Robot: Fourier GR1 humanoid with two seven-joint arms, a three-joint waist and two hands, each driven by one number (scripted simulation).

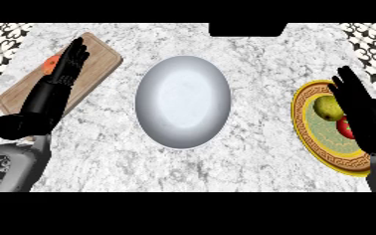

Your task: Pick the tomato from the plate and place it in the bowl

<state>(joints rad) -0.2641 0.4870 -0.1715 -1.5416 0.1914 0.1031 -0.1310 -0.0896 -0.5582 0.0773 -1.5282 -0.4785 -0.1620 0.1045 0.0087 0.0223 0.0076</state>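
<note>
At the far left, a rectangular light-brown wooden cutting board (99,62) lies at an angle on the speckled grey-white marble table (103,144). The left robot hand (64,69), black on a grey forearm, stands over the board with its fingers straight and held close together, holding nothing. A small orange object (51,62) peeks out from behind this hand at the board's left edge; what it is cannot be told.

In the middle of the table sits a large, plain white oval bowl (183,102), well apart from the board and from the plate.

At the right edge lies a round plate with a yellow patterned rim and pale green centre (312,129). On it rest a yellow-green pear-like fruit (328,108) and, just beside it, the red tomato (343,126), partly hidden. The right robot hand (357,104) hovers over the plate with fingers extended, not closed around the tomato.
</note>
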